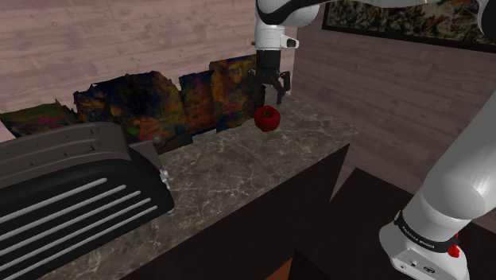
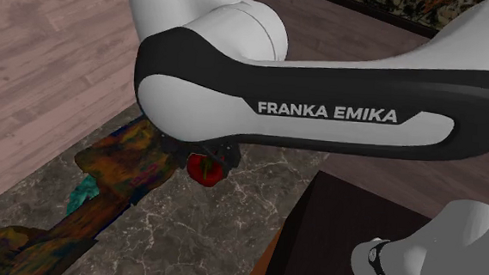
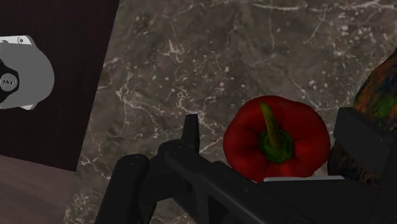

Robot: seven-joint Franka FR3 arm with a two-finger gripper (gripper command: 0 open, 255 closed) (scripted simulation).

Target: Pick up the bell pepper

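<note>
Counter (image 1: 238,171): dark marble w/ pale veins, in front of a wood-plank wall (image 1: 119,40). Colourful patchy blocks (image 1: 135,99) stand along its back edge, and a dark ribbed appliance (image 1: 71,191) sits at the shoulder view's lower left.
Bell pepper (image 1: 267,118): red, upright on the counter near its far end, just beside the last colourful block. Its green stem (image 3: 270,124) points up toward the hand.
Claw: the gripper (image 1: 273,89) is spread wide and grips nothing. It hangs just above the pepper, apart from it.
Fingers (image 3: 191,130): in the wrist view one stands on each side of the pepper, w/ the pepper approx. centred btw. them.
Step in hand: prob. the descent before the grasp.
How to do it well: go straight down w/o sideways drift until the pads reach the widest part of the body, not the stem. Then close slowly, since the skin looks smooth and rounded and may slip out if taken too high.
Watch out: the finger on the block side has little room and could catch the block. A small shift away from it seems safer.
Arm (image 2: 322,102): reaches far from the stand, w/ one link about level over the counter in the second exterior view. The hand points nearly straight down.
</note>
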